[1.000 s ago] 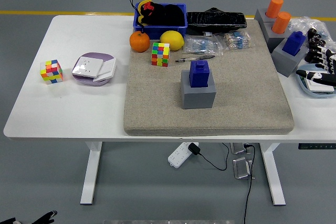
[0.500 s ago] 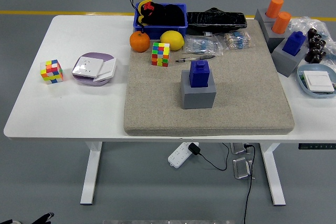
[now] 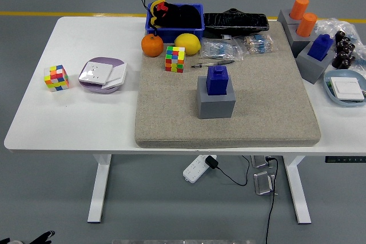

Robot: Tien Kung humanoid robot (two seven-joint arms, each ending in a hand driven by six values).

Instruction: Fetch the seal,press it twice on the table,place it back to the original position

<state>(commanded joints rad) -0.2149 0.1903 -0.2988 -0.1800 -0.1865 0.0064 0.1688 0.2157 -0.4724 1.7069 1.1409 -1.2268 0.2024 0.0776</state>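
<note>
A blue seal [image 3: 217,79] stands upright in its grey block holder [image 3: 215,103] in the middle of the beige felt mat [image 3: 171,124]. Nothing touches it. A second blue seal [image 3: 320,46] sits in a grey holder at the mat's right edge, with two orange seals [image 3: 302,15] in holders behind it. My right hand is out of the picture. Only a dark sliver of my left hand [image 3: 41,236] shows at the bottom left corner, far below the table.
Behind the seal lie a pen [image 3: 211,63], a colourful cube [image 3: 175,59], an orange [image 3: 151,45], a lemon [image 3: 187,44], a blue bin [image 3: 174,18] and bagged items. On the white table's left sit another cube [image 3: 56,78] and a purple-white box [image 3: 103,75]. A blue dish [image 3: 345,91] is at far right.
My right hand, which hung over the blue dish at the right edge one second ago, has drawn back out of view. The seal has not moved.
</note>
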